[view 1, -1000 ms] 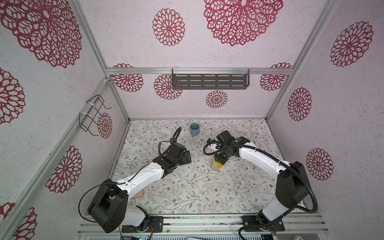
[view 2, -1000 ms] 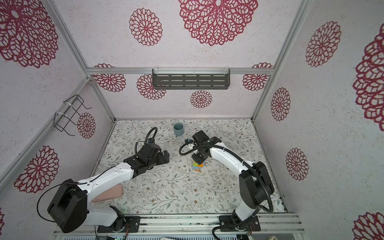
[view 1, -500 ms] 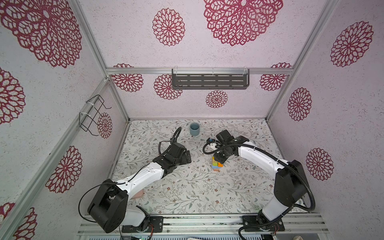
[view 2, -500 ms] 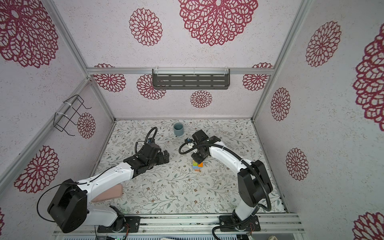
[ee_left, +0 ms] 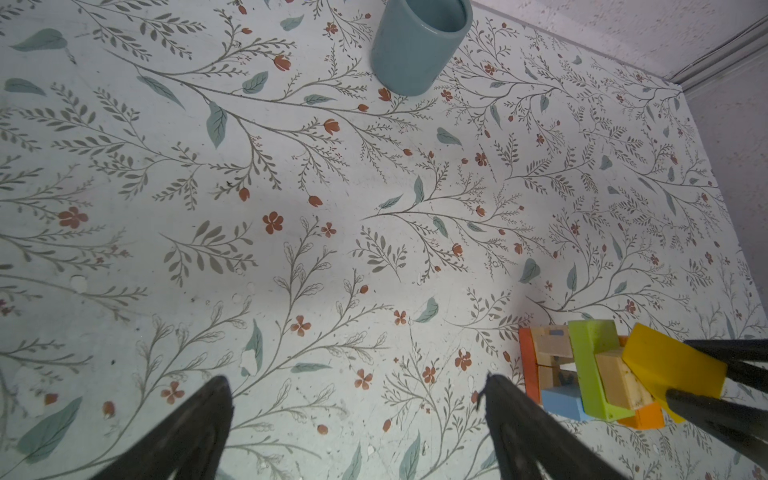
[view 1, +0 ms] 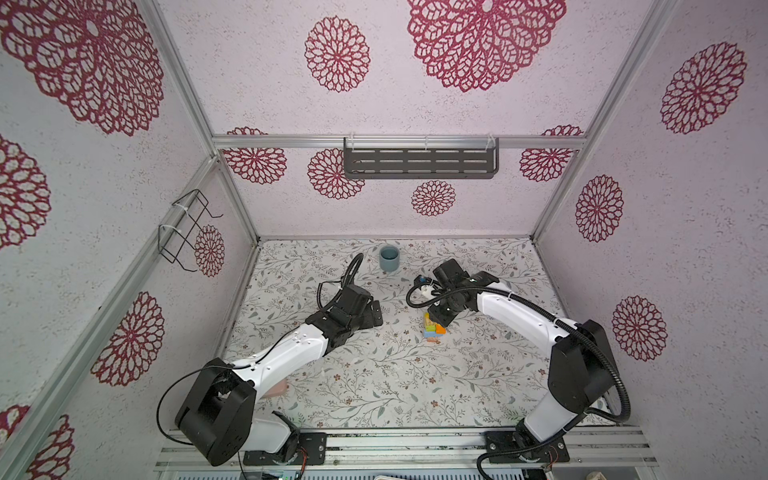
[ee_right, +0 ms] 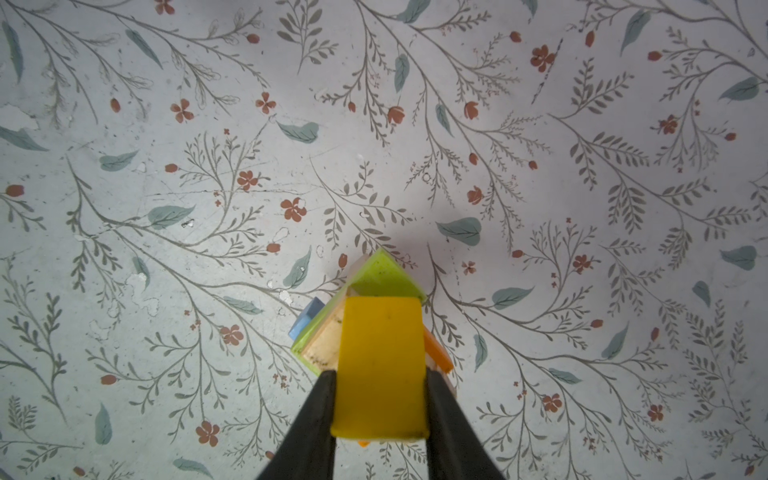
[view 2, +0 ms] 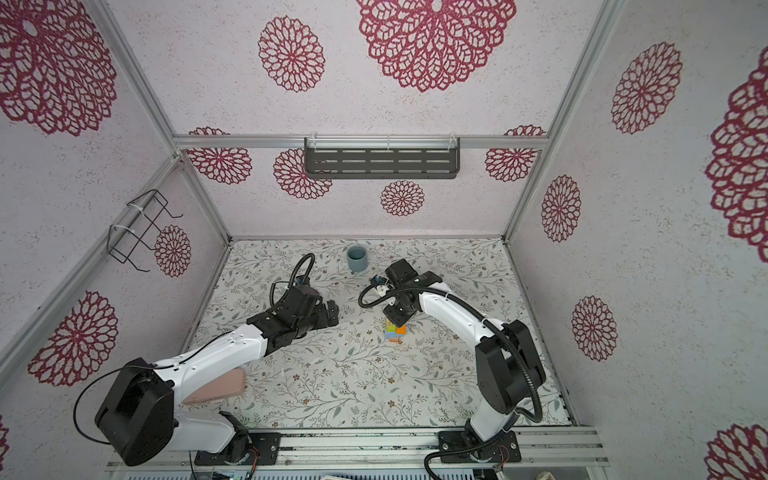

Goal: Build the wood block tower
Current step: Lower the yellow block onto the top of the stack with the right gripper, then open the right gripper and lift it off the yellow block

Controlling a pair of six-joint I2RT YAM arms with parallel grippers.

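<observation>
**On the flowered tabletop: yellow cap at the summit**

Across the flowered table [view 1: 374, 374], both arms reach in toward the middle. Over by the back wall the grey-blue cup [view 1: 389, 258] stands well apart from the action. A pink flat case [view 2: 220, 386] lies near the front, partly under the left arm. Neither is in play.

The left gripper [ee_left: 357, 380] hovers near the stack without touching it, jaws spread wide, nothing between them.

Now the tower [view 1: 433, 329], right of centre, directly under the right gripper [ee_right: 380, 374]. I can make out a blue block [ee_right: 305, 320] and an orange block [ee_right: 436, 349] low down, a green block [ee_right: 384, 274] over them, and a tan block [ee_right: 328, 340] above that. At the very top is the yellow wedge [ee_right: 380, 353], pinched between the two black fingers [ee_right: 316, 415], which press on its opposite sides. It looks to be down on the tan block, though I can't tell whether its full weight rests there.

This is the nervous part, I'd say. The wedge seems turned against the green layer rather than square with it. Let go off-centre and it could tip or slide off. If a finger sticks as the jaws part, or the arm lifts at a slant, it could drag the wedge and twist the loose layers below. And the idle left gripper is close enough that a careless swing could knock everything over.
</observation>
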